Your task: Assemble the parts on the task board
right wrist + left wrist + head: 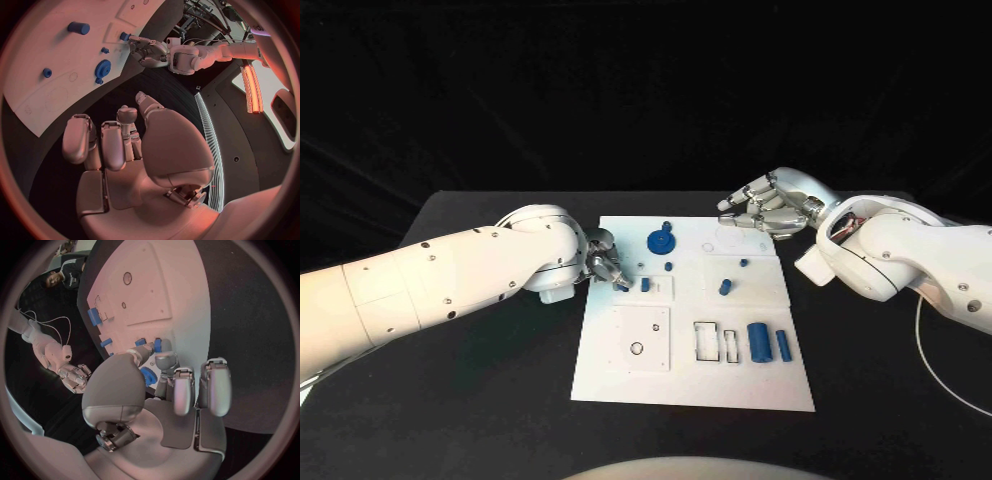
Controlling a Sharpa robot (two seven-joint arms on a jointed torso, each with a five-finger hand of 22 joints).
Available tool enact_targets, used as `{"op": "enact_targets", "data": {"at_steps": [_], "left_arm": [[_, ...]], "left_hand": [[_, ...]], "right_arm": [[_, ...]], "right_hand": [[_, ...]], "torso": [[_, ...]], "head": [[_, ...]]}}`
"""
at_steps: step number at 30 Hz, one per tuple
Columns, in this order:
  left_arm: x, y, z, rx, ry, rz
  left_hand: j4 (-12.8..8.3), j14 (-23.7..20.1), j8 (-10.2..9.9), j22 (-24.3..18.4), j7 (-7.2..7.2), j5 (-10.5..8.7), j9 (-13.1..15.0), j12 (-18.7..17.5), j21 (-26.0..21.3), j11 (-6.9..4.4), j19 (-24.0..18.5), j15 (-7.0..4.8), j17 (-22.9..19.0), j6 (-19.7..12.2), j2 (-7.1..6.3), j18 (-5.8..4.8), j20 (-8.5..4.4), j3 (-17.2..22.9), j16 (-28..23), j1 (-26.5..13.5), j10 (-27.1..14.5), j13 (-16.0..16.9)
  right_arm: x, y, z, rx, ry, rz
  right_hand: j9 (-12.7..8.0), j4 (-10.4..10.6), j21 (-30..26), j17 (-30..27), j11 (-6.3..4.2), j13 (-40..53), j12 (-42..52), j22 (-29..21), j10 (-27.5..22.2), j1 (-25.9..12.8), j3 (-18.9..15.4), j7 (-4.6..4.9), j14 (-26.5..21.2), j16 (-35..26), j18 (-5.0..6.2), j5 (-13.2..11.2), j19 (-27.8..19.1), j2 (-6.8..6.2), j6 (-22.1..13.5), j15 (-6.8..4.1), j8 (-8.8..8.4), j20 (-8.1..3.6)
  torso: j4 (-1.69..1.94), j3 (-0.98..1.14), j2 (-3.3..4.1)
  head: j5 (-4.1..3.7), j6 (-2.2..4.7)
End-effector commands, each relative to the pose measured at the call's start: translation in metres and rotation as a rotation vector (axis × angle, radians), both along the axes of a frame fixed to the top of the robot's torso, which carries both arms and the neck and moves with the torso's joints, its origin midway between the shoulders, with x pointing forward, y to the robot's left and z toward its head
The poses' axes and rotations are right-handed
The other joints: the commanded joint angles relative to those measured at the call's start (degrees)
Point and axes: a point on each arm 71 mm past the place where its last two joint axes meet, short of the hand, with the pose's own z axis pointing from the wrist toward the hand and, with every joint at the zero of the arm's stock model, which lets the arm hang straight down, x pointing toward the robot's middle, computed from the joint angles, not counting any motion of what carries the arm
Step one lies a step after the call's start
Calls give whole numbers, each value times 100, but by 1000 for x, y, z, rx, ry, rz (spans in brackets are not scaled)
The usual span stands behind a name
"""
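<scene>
The white task board [689, 385] lies mid-table with several blue parts on it. A blue gear [661, 240] sits near its far edge, and a large blue cylinder [759, 342] and a slimmer bar [783, 345] lie at its right. My left hand [603, 262] is at the board's left edge. Its fingertips [165, 359] reach two small blue parts [620, 285] [157, 345]; a grip on either is unclear. My right hand [764, 210] hovers over the far right corner, fingers loosely bent, holding nothing. The board [37, 95], the gear [102, 66] and my left hand [147, 50] also appear in the right wrist view.
Small blue pegs [726, 287] [672, 266] stand mid-board. Rectangular slots [718, 342] and a square plate with a small ring [636, 348] mark the near half. A thin cable [935, 350] runs over the black table at the right.
</scene>
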Motion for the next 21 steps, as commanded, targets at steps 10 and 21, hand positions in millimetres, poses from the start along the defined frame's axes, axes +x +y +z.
{"op": "enact_targets", "data": {"at_steps": [10,21], "left_arm": [[-4,-8,-12,63,80,-41],[-1,-8,-13,71,68,-31]], "left_hand": [[-271,592,-51,1234,-98,8,-151,94,103,-37,459,-63,1506,206,13,-86,-54,175,17,-580,96,143],[-62,592,-104,1281,-111,4,-273,132,156,-47,481,-73,1506,325,13,-100,-64,-186,17,-891,136,219]], "right_arm": [[-1,1,-1,-4,7,12],[-1,1,-1,-3,6,12]], "right_hand": [[5,1,-35,-12,-19,-13,-19,-12,-38,7,-29,-17,223,-27,118,27,-35,58,10,15,-3,-19],[5,4,-40,-17,-19,-11,-15,-20,-37,5,-33,-16,222,-32,120,27,-39,58,10,15,-3,-19]], "torso": [[-9,2,-1],[-1,2,3]], "head": [[-3,6],[-14,16]]}}
